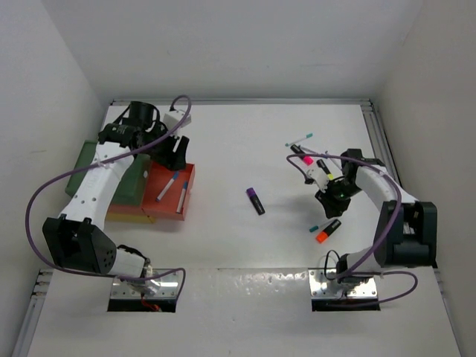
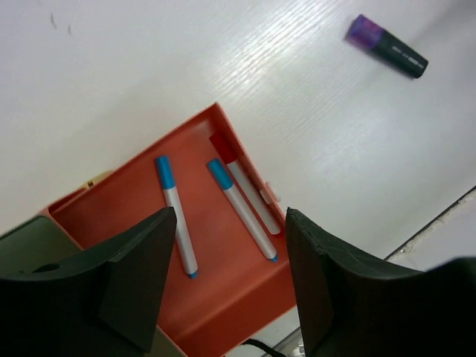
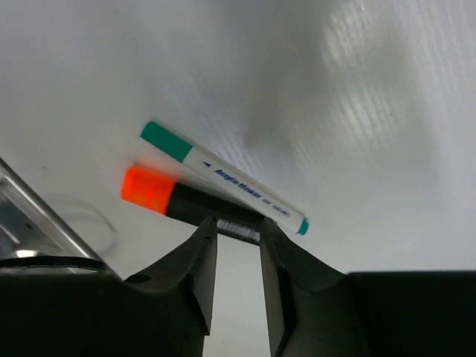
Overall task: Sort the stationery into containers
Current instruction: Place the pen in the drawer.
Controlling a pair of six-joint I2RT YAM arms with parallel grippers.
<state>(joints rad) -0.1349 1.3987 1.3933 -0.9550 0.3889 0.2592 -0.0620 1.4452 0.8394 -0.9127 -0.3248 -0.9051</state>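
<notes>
Hovering over the red-orange tray point(image 2: 223, 312), our left claw point(image 2: 227, 286) is spread; our right claw point(image 3: 238, 256) stands narrowly parted above the orange highlighter point(image 3: 175, 199).

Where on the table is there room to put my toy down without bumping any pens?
The widest bare patch is the far middle of the table, beyond the purple highlighter. Another lies between that highlighter and the red-orange tray. It is crowded on the right, where pens and highlighters cluster around the right claw, and on the left by the trays.

White table point(image 1: 245, 141) – plain white walls point(image 1: 238, 44) around it.
</notes>
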